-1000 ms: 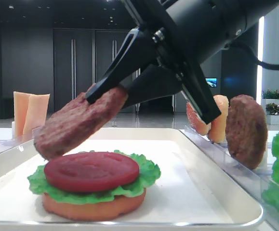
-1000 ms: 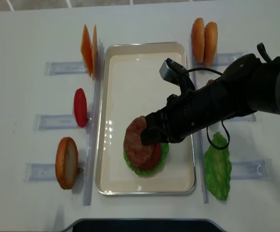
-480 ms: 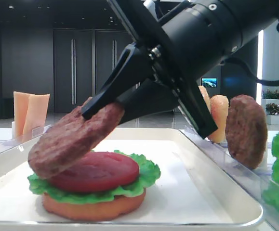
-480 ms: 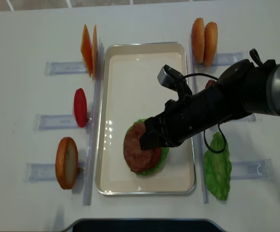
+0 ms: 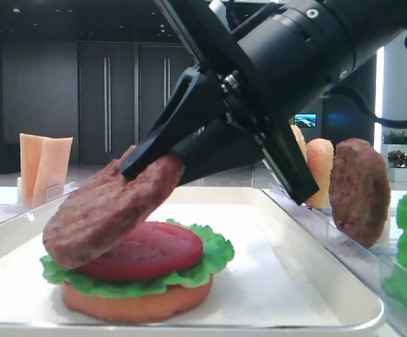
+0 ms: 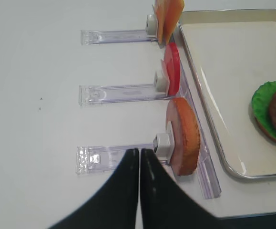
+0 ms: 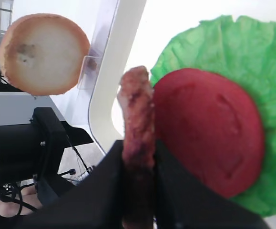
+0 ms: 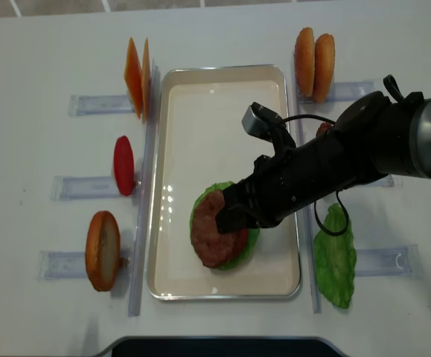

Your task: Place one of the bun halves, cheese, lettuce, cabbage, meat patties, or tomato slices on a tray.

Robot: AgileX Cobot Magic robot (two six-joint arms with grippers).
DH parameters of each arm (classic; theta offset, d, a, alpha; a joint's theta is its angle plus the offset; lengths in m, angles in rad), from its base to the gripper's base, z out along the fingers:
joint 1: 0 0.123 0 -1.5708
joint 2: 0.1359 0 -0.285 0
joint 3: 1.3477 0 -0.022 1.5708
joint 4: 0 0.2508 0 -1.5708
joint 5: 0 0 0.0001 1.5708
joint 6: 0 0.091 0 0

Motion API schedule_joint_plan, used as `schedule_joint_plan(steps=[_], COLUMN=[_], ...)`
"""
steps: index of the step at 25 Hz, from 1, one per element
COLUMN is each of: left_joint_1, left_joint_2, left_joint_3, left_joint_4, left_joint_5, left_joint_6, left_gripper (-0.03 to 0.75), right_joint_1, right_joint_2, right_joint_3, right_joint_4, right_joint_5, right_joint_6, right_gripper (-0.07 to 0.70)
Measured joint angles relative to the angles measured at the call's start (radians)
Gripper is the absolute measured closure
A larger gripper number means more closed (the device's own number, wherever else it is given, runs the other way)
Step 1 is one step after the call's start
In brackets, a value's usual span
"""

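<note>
The right gripper (image 7: 138,191) has its black jaws pinched on the edge of a thick, dark-brown, grainy meat patty (image 5: 108,210), and that patty hangs tilted over the stack on the large white rectangular tray (image 8: 200,97) with the raised shiny rim. The patty's low edge touches the flat, smooth red tomato slice (image 5: 154,249); its high edge sits up between the jaws. Under the tomato lies a bright green ruffled lettuce leaf (image 5: 210,256), and under that a flat orange-brown bun base (image 5: 140,302), all at the near end of the tray.

From the wrist view the patty shows edge-on, just left of the red disc, with the tray rim curving past behind it.

Over on the left, the left gripper (image 6: 140,157) has its 2 black fingers pressed together with nothing between them, hovering above the white table (image 8: 44,44) just beside a clear plastic rack (image 6: 114,157) that holds an upright golden-orange bun half (image 6: 183,136).

A 2nd dark patty (image 5: 360,189) stands upright in the rack right of the tray, near 2 speckled buns (image 8: 313,63). Thin pale-orange cheese slices (image 8: 137,74) stand to the tray's left.
</note>
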Motion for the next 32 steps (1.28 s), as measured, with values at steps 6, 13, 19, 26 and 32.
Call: schedule_joint_plan(steps=[6,13,19,26,32], left_joint_1=[0.0,0.0,0.0,0.0,0.0], left_joint_2=[0.0,0.0,0.0,0.0,0.0], left_joint_3=[0.0,0.0,0.0,0.0,0.0], left_joint_4=[0.0,0.0,0.0,0.0,0.0], left_joint_5=[0.0,0.0,0.0,0.0,0.0], left_joint_6=[0.0,0.0,0.0,0.0,0.0], left_gripper=[0.715,0.715,0.715,0.715,0.715], right_joint_1=[0.0,0.0,0.0,-0.013,-0.049], right_joint_2=[-0.013,-0.026,-0.043,-0.131,-0.218], right_joint_3=[0.0,0.0,0.0,0.0,0.0], right_joint_4=[-0.001,-0.032,-0.085,-0.188,-0.35], right_joint_5=[-0.032,-0.064,-0.105,-0.14,-0.142], right_joint_6=[0.0,0.0,0.011,0.057,0.177], right_gripper=[0.301,0.16,0.146,0.146,0.146])
